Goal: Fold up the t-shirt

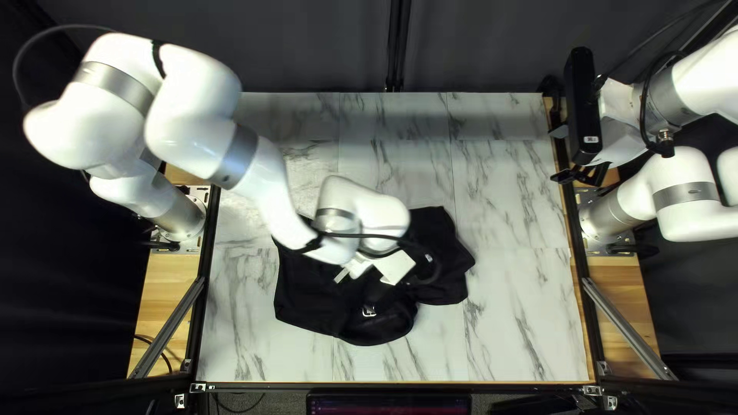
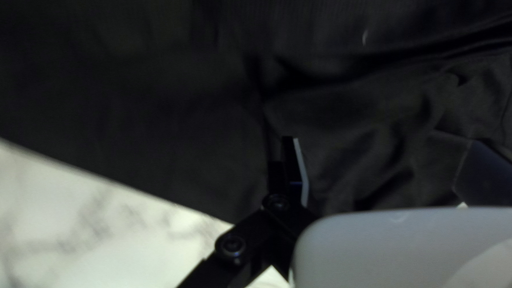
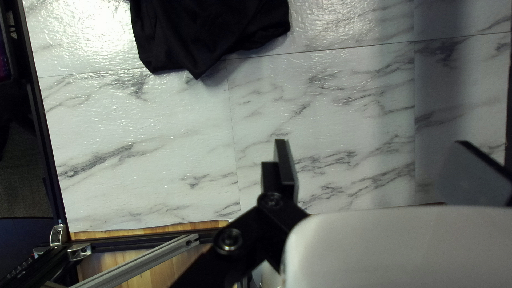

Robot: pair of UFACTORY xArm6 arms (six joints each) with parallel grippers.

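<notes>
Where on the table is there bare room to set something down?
Bare table shows between the black shirt and the table's right edge, with a narrower strip between the shirt and the near edge. It is crowded mid-table, where my left arm reaches over the shirt.
</notes>
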